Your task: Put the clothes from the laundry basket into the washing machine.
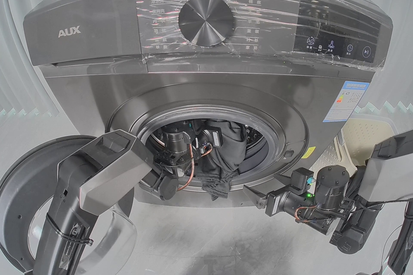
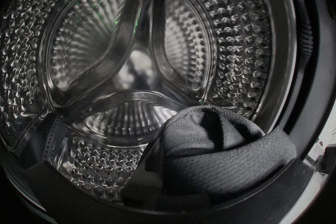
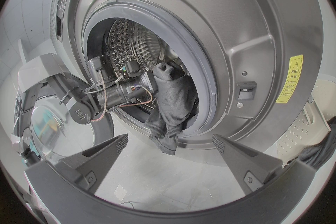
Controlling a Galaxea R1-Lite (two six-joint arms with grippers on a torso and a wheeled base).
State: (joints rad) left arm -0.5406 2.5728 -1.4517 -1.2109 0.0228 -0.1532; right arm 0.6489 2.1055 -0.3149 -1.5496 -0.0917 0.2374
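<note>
Right gripper (image 3: 168,139) is hanging wide open and empty, low before the washing machine (image 1: 206,87). Left gripper (image 3: 148,82) is sitting at the mouth of the drum (image 3: 140,42), nearly closed, gripping the dark garment (image 3: 171,98). Garment is draping over the door seal (image 3: 206,70), long axis vertical, lower end hanging outside toward the floor (image 3: 168,179).

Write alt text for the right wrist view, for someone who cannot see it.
A dark garment hangs half out of the open doorway of the washing machine, with the left arm extending into the drum beside it. In front, the right gripper is open and empty; a cream laundry basket stands beside the machine.
</note>
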